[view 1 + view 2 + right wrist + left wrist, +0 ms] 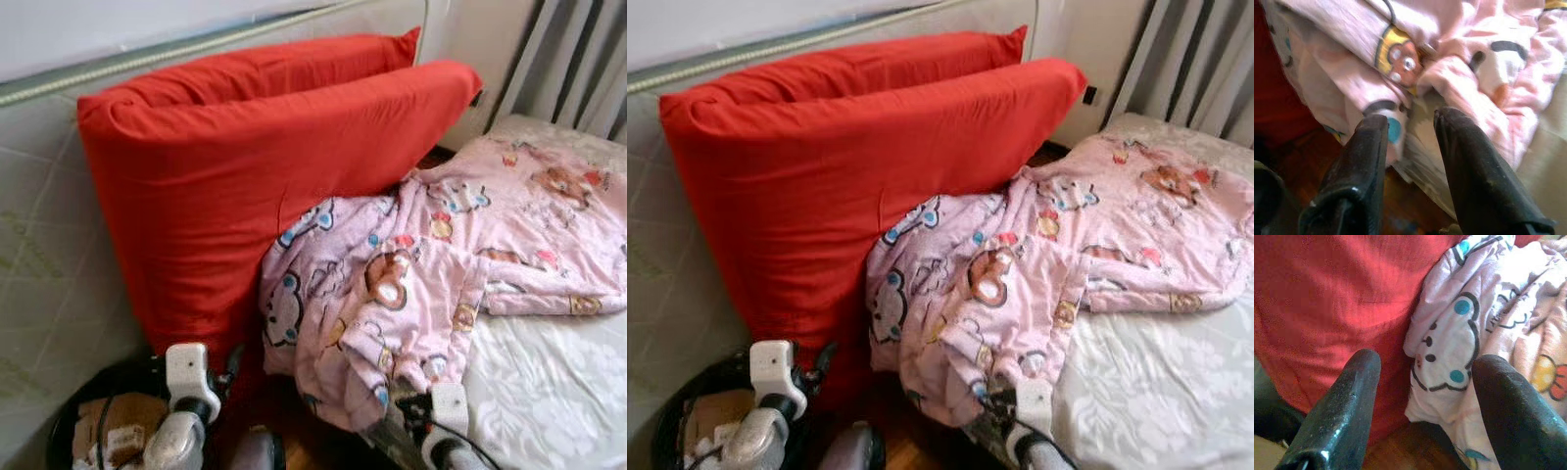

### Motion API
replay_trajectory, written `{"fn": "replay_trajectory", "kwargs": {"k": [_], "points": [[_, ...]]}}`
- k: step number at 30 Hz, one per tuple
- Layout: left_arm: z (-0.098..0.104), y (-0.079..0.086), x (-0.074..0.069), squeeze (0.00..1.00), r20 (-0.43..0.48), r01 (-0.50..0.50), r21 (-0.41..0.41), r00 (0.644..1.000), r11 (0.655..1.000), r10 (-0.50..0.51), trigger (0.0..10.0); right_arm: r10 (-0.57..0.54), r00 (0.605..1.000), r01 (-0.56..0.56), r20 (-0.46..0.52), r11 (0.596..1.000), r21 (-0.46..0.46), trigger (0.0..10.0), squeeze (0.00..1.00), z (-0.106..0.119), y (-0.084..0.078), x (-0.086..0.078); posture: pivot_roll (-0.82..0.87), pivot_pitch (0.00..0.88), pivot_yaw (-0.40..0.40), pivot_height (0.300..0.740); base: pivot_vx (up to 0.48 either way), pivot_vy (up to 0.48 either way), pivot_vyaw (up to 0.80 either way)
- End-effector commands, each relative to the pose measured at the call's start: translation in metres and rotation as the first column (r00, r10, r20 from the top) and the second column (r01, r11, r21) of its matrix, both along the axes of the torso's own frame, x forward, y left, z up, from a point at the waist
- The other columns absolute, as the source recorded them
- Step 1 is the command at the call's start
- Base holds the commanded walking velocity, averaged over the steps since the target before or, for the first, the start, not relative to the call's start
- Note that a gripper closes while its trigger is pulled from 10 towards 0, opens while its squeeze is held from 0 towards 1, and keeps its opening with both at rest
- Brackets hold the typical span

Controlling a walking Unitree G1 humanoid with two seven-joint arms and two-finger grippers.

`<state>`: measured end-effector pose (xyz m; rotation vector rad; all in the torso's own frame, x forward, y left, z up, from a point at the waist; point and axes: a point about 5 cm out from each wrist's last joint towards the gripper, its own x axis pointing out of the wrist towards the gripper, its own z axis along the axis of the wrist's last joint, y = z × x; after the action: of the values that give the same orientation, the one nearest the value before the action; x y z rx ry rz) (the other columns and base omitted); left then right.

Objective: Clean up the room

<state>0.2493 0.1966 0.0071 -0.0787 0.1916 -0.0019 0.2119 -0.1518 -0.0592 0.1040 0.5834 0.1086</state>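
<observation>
Open left tool [1422, 406], pink blanket [411, 284], red cushions [245, 186] behind

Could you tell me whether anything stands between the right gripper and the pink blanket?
Nothing visible does: the right gripper, fingers open, is right at the pink blanket's hanging edge by the mattress.

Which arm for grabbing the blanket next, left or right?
Right, probably. The right pincer is open, its tips right at a fold of the blanket hanging off the bed. The left pincer faces mostly the red pillow.
</observation>
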Motion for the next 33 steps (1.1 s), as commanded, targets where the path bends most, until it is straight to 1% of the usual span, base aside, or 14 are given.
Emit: {"fn": "replay_trajectory", "kwargs": {"k": [1, 6, 10, 11, 12, 14, 19, 20, 22, 23, 25, 28, 32, 33], "points": [[-0.001, -0.005, 0.000, 0.00, -0.009, 0.008, -0.020, 1.000, 1.000, -0.008, 10.0, -0.015, 1.000, 0.014, -0.011, 1.000, -0.021, 10.0, 0.00, -0.001, -0.007, -0.002, 0.04, 0.049, 0.014, 0.634, 0.315, 0.000, 0.00], [-0.001, -0.005, 0.001, 0.00, -0.006, 0.010, -0.021, 1.000, 1.000, -0.010, 10.0, -0.026, 1.000, 0.025, -0.013, 0.999, -0.029, 10.0, 0.00, -0.002, -0.008, -0.002, 0.04, 0.050, 0.014, 0.634, 0.316, 0.000, 0.00], [-0.001, -0.005, 0.001, 0.00, -0.007, 0.009, -0.018, 1.000, 1.000, -0.009, 10.0, -0.097, 0.995, 0.096, -0.030, 0.994, -0.043, 10.0, 0.00, -0.003, -0.016, -0.004, 0.04, 0.050, 0.014, 0.634, 0.292, 0.000, 0.00], [-0.001, -0.005, 0.001, 0.00, -0.008, 0.008, -0.017, 1.000, 1.000, -0.008, 10.0, -0.101, 0.994, 0.099, -0.031, 0.994, -0.045, 10.0, 0.00, -0.003, -0.017, -0.004, 0.04, 0.050, 0.014, 0.634, 0.240, 0.000, 0.00], [-0.001, -0.005, 0.001, 0.00, -0.008, 0.008, -0.017, 1.000, 1.000, -0.008, 10.0, -0.121, 0.992, 0.118, -0.046, 0.991, -0.056, 10.0, 0.00, -0.004, -0.020, -0.004, 0.04, 0.052, 0.015, 0.634, 0.000, 0.000, 0.00], [-0.001, -0.005, 0.001, 0.00, -0.007, 0.009, -0.017, 1.000, 1.000, -0.009, 10.0, -0.144, 0.988, 0.141, -0.058, 0.989, -0.043, 10.0, 0.00, -0.005, -0.022, -0.005, 0.04, 0.053, 0.015, 0.634, 0.000, 0.000, 0.00], [-0.001, -0.004, 0.001, 0.00, -0.009, 0.011, -0.016, 1.000, 1.000, -0.011, 10.0, -0.143, 0.988, 0.140, -0.063, 0.989, -0.054, 10.0, 0.00, -0.005, -0.023, -0.005, 0.05, 0.056, 0.018, 0.634, 0.000, 0.000, 0.00], [-0.001, -0.004, 0.001, 0.00, -0.009, 0.012, -0.013, 1.000, 1.000, -0.012, 10.0, -0.145, 0.988, 0.142, -0.054, 0.989, -0.047, 10.0, 0.85, -0.002, -0.023, 0.000, 0.05, 0.054, 0.019, 0.634, 0.000, 0.000, 0.00], [-0.001, -0.004, 0.000, 0.00, -0.010, 0.013, -0.012, 1.000, 1.000, -0.013, 10.0, -0.147, 0.988, 0.145, -0.048, 0.988, -0.045, 10.0, 0.85, 0.000, -0.024, 0.005, 0.05, 0.054, 0.020, 0.634, 0.000, 0.000, 0.00], [-0.001, -0.004, 0.000, 0.00, -0.009, 0.014, -0.011, 1.000, 1.000, -0.014, 10.0, -0.152, 0.987, 0.150, -0.044, 0.988, -0.045, 10.0, 1.00, 0.003, -0.025, 0.009, 0.05, 0.055, 0.021, 0.634, 0.000, 0.000, 0.00], [0.000, -0.003, 0.002, 0.00, -0.005, 0.017, -0.008, 1.000, 1.000, -0.017, 10.0, -0.162, 0.986, 0.160, -0.041, 0.986, -0.041, 10.0, 1.00, 0.007, -0.026, 0.018, 0.06, 0.053, 0.023, 0.634, 0.000, 0.000, 0.00], [0.002, -0.003, 0.004, 0.00, 0.000, 0.021, -0.005, 1.000, 1.000, -0.021, 10.0, -0.162, 0.986, 0.161, -0.040, 0.986, -0.037, 10.0, 1.00, 0.010, -0.026, 0.022, 0.07, 0.055, 0.026, 0.634, 0.000, 0.000, 0.00], [0.007, -0.002, 0.008, 0.00, 0.014, 0.028, 0.002, 1.000, 1.000, -0.028, 10.0, -0.125, 0.991, 0.126, 0.044, 0.992, -0.025, 10.0, 1.00, 0.027, -0.011, 0.047, 0.07, 0.063, 0.030, 0.634, 0.000, 0.000, 0.00], [0.008, -0.001, 0.009, 0.00, 0.018, 0.028, 0.003, 0.999, 1.000, -0.028, 10.0, -0.120, 0.991, 0.122, 0.050, 0.992, -0.028, 10.0, 1.00, 0.029, -0.010, 0.050, 0.08, 0.065, 0.030, 0.634, 0.000, 0.000, 0.00]]}}
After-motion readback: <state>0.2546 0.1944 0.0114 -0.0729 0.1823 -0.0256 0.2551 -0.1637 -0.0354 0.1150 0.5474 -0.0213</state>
